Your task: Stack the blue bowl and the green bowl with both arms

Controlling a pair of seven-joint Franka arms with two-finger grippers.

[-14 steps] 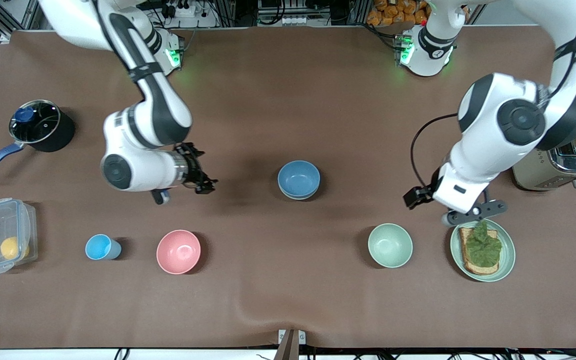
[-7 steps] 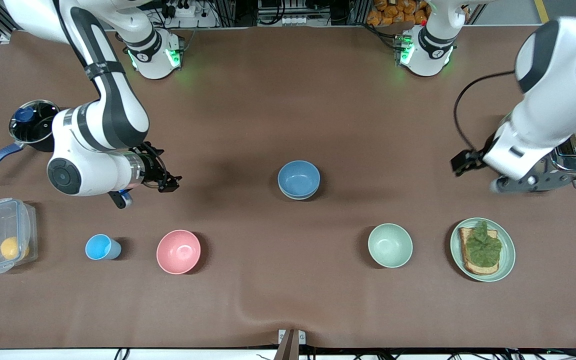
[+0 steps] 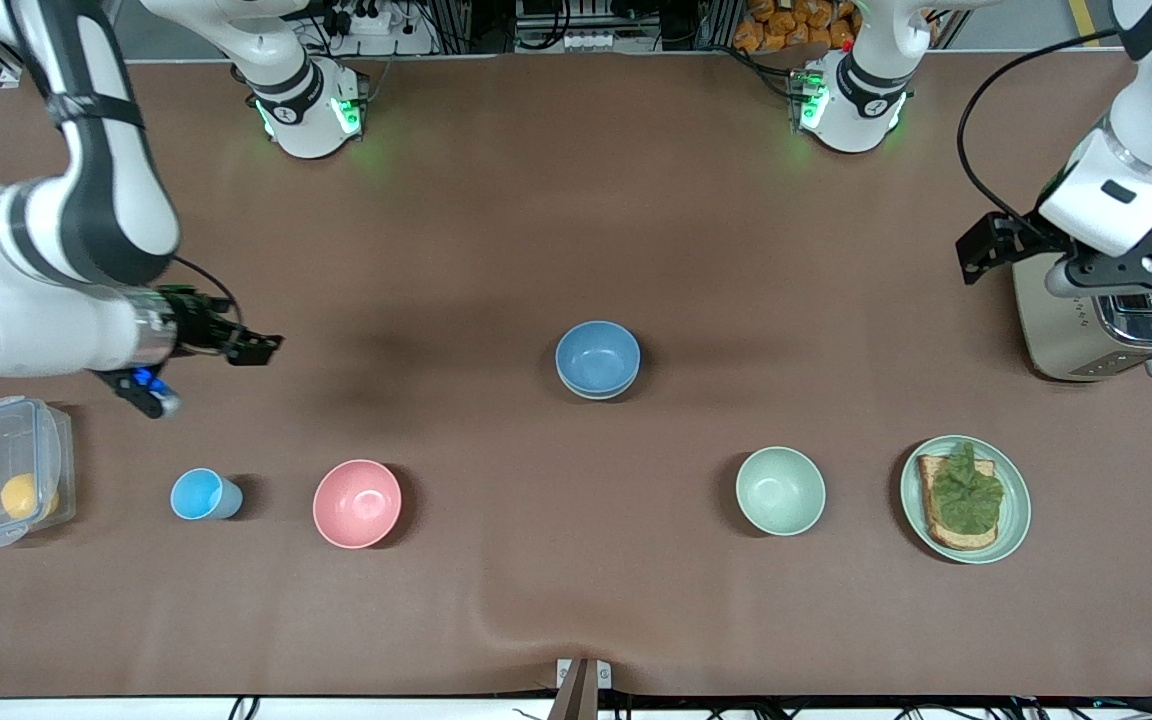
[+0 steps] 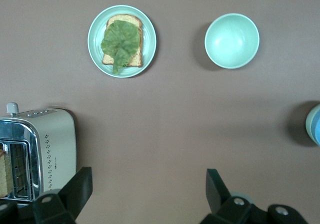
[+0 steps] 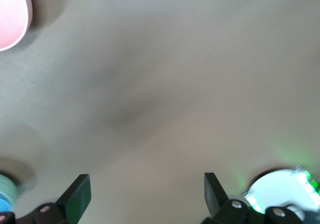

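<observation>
A: Status of your end effectors?

B: My left end effector is wide open, empty, up over the toaster at the left arm's end of the worktop. My right end effector is also wide open, empty, over the right arm's end.

A: Bowls?

B: Blue bowl sits mid-worktop, nested in another bowl. A pale green bowl is nearer the front edge, beside the plate.

Bare surface rings the blue bowl — nearest obstacles, the pale green bowl and pink bowl, sit well apart.
</observation>
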